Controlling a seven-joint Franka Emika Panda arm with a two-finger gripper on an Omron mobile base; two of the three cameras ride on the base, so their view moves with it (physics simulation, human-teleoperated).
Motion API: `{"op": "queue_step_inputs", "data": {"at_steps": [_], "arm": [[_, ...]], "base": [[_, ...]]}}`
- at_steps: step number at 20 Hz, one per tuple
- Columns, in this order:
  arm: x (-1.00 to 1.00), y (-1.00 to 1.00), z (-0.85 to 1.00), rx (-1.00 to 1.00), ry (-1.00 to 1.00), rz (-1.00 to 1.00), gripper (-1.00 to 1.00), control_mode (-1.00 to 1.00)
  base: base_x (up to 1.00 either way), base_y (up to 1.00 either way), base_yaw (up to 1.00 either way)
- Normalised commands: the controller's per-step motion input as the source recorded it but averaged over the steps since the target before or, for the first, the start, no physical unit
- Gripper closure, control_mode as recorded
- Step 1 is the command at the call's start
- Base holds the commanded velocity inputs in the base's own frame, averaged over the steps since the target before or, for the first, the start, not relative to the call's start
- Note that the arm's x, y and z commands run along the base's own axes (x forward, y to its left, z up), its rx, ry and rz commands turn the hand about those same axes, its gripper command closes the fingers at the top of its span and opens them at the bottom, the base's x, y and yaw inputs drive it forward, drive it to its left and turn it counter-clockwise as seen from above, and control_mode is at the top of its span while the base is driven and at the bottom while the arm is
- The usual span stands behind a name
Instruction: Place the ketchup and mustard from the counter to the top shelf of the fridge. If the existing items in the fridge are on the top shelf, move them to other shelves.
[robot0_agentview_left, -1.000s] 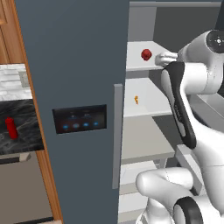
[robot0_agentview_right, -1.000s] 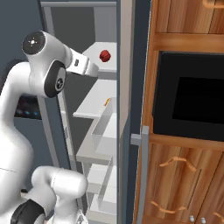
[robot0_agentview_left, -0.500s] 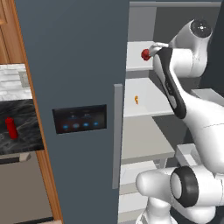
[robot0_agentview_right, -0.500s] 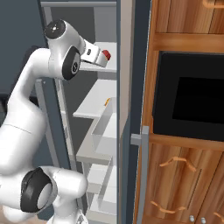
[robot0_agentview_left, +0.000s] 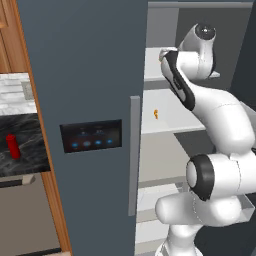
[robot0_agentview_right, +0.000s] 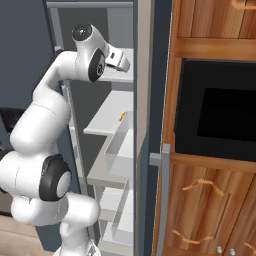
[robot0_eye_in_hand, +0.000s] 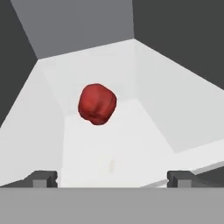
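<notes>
- Arm (robot0_agentview_left: 220, 115): raised from the base, elbow bent, forearm reaching up and forward.
- Wrist (robot0_agentview_right: 90, 57): at the top of the reach, hand directed forward.
- Gripper (robot0_eye_in_hand: 112, 177): jaws fully spread, nothing between the fingertips (robot0_eye_in_hand: 43, 178).

we see the apple-like ball (robot0_eye_in_hand: 97, 104) on the fridge's top shelf (robot0_eye_in_hand: 131, 144), ahead of our gripper (robot0_eye_in_hand: 112, 178); small piece (robot0_agentview_left: 156, 113) one shelf (robot0_agentview_left: 170, 117) lower; ketchup (robot0_agentview_left: 13, 146) on counter (robot0_agentview_left: 30, 145), left of fridge door (robot0_agentview_left: 90, 75).
</notes>
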Motion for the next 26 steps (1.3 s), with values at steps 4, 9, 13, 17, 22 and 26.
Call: {"op": "queue_step_inputs", "data": {"at_steps": [4,9,13,17,22,26], "arm": [[0.81,-0.01,-0.17,0.00,0.05,0.00,-1.00,-1.00],[0.60,-0.08,-0.11,0.00,0.06,0.00,-1.00,-1.00],[0.53,-0.09,-0.13,0.00,0.05,0.00,-1.00,-1.00],[0.56,-0.07,-0.15,0.00,0.03,0.00,-1.00,-1.00],[0.61,0.00,-0.19,0.00,0.02,0.00,-1.00,-1.00],[0.50,0.00,-0.22,0.00,0.03,0.00,-1.00,-1.00]], "base": [[0.00,0.00,0.00],[0.00,0.00,0.00],[0.00,0.00,0.00],[0.00,0.00,0.00],[0.00,0.00,0.00],[0.00,0.00,0.00]]}}
